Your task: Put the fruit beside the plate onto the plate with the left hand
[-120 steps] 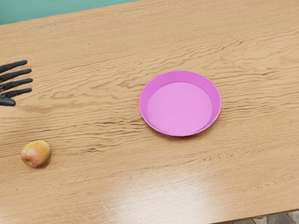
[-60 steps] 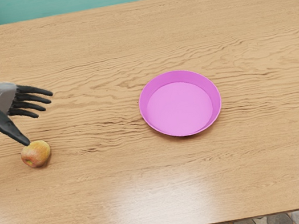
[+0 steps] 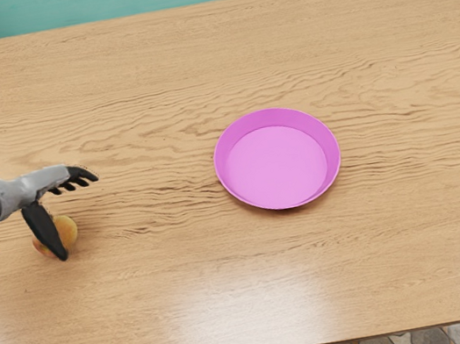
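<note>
Your left hand (image 3: 41, 193) hovers over the fruit (image 3: 67, 226), fingers (image 3: 79, 177) spread, thumb across it | grip: apparently none yet | fruit on tabletop (image 3: 237, 313) just beneath; plate (image 3: 222, 173) well to its right.

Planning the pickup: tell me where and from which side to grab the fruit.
Probably across its round middle, from above: the fruit sits on the table, well apart from the plate. The left robot hand hovers over it, thumb in front.

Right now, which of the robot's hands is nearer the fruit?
Left. The left hand is over the fruit, thumb across its front; the right hand is not in view.
</note>
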{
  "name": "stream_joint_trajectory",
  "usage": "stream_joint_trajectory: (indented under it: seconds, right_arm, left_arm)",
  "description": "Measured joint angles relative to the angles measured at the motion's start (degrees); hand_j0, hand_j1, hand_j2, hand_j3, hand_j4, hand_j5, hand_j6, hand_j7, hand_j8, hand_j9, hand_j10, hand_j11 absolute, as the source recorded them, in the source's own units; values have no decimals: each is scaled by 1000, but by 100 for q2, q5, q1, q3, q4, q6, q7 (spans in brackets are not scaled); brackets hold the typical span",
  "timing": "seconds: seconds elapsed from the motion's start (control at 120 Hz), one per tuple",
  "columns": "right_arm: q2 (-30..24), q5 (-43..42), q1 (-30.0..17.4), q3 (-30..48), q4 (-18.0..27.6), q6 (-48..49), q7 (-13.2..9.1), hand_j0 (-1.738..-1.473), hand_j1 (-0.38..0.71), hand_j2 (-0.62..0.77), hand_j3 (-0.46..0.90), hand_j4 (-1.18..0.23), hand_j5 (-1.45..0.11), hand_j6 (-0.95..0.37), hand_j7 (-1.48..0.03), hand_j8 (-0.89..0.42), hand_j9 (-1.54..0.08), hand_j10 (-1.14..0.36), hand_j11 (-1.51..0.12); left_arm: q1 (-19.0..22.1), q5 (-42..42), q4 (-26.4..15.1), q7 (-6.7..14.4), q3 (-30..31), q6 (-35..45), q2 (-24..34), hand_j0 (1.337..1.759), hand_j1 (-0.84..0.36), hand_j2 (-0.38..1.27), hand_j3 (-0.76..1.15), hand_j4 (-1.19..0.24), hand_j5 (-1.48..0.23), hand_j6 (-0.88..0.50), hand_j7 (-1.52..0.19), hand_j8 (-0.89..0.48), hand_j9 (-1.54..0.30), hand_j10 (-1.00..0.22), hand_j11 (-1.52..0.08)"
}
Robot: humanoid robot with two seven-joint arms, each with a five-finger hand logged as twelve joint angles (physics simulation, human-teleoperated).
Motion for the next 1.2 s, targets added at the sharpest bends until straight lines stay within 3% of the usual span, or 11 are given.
stream_joint_trajectory:
  seconds: [0.183, 0.342, 0.6, 1.2]
  right_arm:
    - [0, 0, 0, 0, 0, 0, 0, -1658, -349, 0, 0, 0, 0, 0, 0, 0, 0, 0, 0]
    - [0, 0, 0, 0, 0, 0, 0, -1658, -349, 0, 0, 0, 0, 0, 0, 0, 0, 0, 0]
    - [0, 0, 0, 0, 0, 0, 0, -1658, -349, 0, 0, 0, 0, 0, 0, 0, 0, 0, 0]
    - [0, 0, 0, 0, 0, 0, 0, -1658, -349, 0, 0, 0, 0, 0, 0, 0, 0, 0, 0]
  left_arm:
    - [485, 1219, -62, 0, 138, 761, 18, 1658, 122, 42, 0, -199, -251, -201, -250, -201, -250, -199, -250]
    - [978, 1767, -74, 0, 164, 1167, -218, 1658, 119, 44, 0, -203, -255, -205, -254, -204, -254, -202, -254]
    - [987, 2057, -77, 0, 171, 1272, -193, 1658, -38, 74, 0, -334, -426, -336, -426, -336, -426, -333, -425]
    - [1119, 2092, -45, 0, 174, 1539, -211, 1657, -140, 130, 0, -423, -560, -424, -560, -425, -559, -424, -558]
